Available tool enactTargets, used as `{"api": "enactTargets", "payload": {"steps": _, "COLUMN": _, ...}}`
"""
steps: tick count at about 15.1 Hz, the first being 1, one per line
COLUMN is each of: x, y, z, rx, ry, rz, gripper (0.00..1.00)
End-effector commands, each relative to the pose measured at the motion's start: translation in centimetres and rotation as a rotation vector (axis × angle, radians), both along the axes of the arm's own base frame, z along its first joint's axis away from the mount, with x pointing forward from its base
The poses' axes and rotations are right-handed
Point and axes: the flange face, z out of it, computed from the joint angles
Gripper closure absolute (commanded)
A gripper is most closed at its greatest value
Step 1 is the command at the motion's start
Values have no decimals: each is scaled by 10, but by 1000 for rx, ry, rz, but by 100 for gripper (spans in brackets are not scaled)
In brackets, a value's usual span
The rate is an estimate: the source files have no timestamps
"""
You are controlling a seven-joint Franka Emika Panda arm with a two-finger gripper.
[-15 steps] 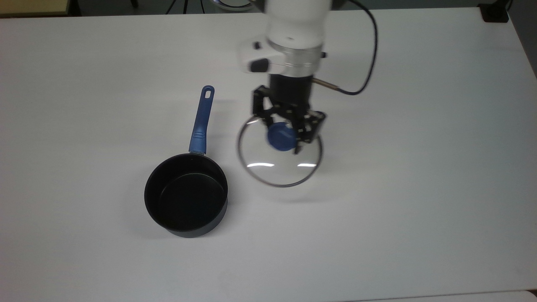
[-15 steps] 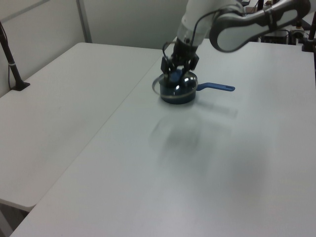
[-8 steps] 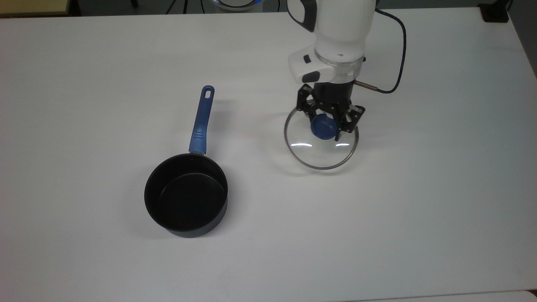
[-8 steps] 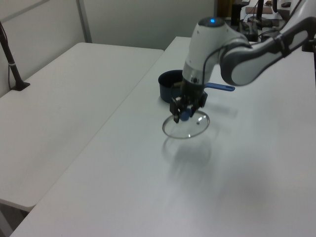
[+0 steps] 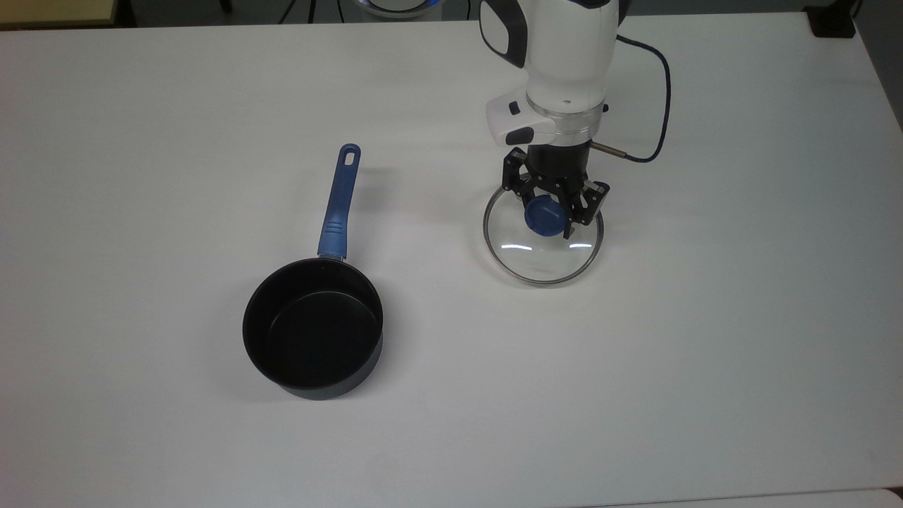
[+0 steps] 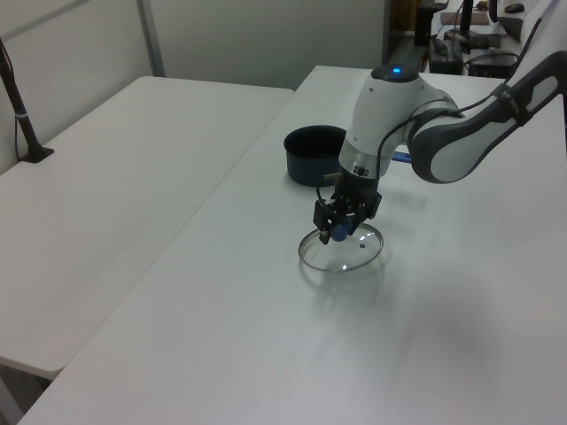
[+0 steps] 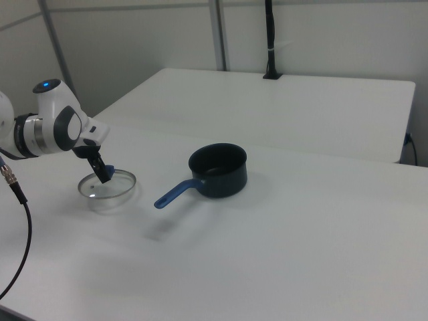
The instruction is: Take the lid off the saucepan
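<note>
The top view looks steeply down on the white table (image 5: 141, 106) from close above. The left view and right view stand farther back at opposite sides, looking down at a slant — all three share the saucepan (image 5: 313, 330) and the lid (image 5: 543, 257).

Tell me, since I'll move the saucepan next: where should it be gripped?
Grip the saucepan by its long blue handle, coming from above. It lies flat, sticking out towards the top view's top, well apart from the lid and the gripper.
</note>
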Motion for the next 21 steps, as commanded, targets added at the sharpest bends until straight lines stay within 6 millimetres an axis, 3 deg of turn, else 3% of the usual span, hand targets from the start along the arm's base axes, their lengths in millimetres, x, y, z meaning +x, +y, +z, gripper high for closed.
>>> {"api": "enactTargets", "payload": {"steps": 1, "x": -14, "y": -2, "z": 6, "rx": 4, "ry": -18, "rz": -9, "gripper": 46}}
{"api": "enactTargets", "payload": {"steps": 13, "x": -15, "y": -4, "z": -13, "rx": -21, "ry": 35, "rz": -11, "gripper": 27}}
{"api": "enactTargets", "payload": {"steps": 15, "x": -13, "y": -4, "z": -8, "rx": -25, "ry": 36, "rz": -7, "gripper": 15}}
{"api": "enactTargets", "payload": {"steps": 16, "x": -10, "y": -6, "z": -1, "rx": -31, "ry": 39, "rz": 0, "gripper": 4}}
{"api": "enactTargets", "payload": {"steps": 17, "x": -8, "y": -10, "z": 7, "rx": -46, "ry": 58, "rz": 10, "gripper": 0}}
{"api": "enactTargets", "payload": {"steps": 19, "x": -2, "y": -23, "z": 32, "rx": -64, "ry": 91, "rz": 49, "gripper": 0}}
{"api": "enactTargets", "payload": {"steps": 21, "x": 10, "y": -36, "z": 76, "rx": -2, "ry": 130, "rz": 80, "gripper": 0}}
